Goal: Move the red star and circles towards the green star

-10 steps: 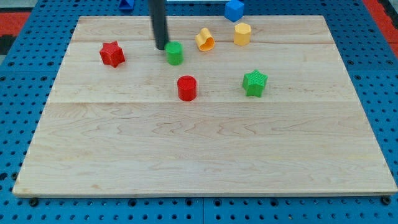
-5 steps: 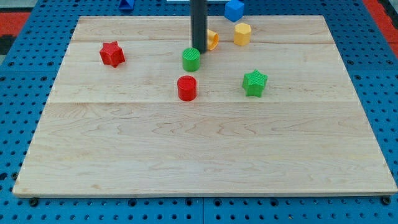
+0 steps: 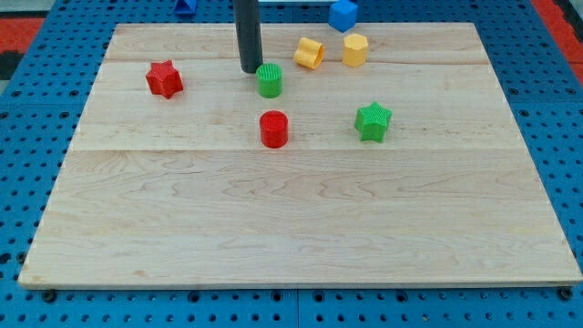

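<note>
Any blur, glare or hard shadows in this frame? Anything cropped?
Camera view: sharp throughout, no motion blur on my tip, just left of the green cylinder. Lighting even and diffuse; the red cylinder and green star cast only faint shadows, no glare on the wooden board. The blue block is cropped at the view's top.

You have a single camera view, set in front of the wooden board [image 3: 301,237] and above it, looking down at a slant toward the far edge, so the board's near edge runs wide along the view's bottom and its sides narrow toward the view's top. It stands near enough that the board almost fills the frame, with only a margin of blue pegboard [image 3: 27,137] around it. My tip [image 3: 250,70] and the rod above it enter from the view's top edge.
</note>
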### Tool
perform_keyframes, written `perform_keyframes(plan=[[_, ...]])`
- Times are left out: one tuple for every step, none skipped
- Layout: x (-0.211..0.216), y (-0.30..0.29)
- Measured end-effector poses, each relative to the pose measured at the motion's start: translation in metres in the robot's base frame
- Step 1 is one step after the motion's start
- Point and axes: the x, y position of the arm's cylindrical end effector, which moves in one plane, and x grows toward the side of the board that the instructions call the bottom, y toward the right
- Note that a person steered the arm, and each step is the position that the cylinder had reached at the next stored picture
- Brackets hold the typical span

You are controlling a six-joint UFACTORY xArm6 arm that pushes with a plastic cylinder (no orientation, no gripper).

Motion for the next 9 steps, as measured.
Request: perform_keyframes(plan=[[0.025,0.064],[0.058,0.111],[0.002,-0.012],[-0.052,-0.069],[-0.056,-0.140],[-0.011,-0.130],[0.033,-0.012],[0.016,-0.054],[-0.042,-0.043]])
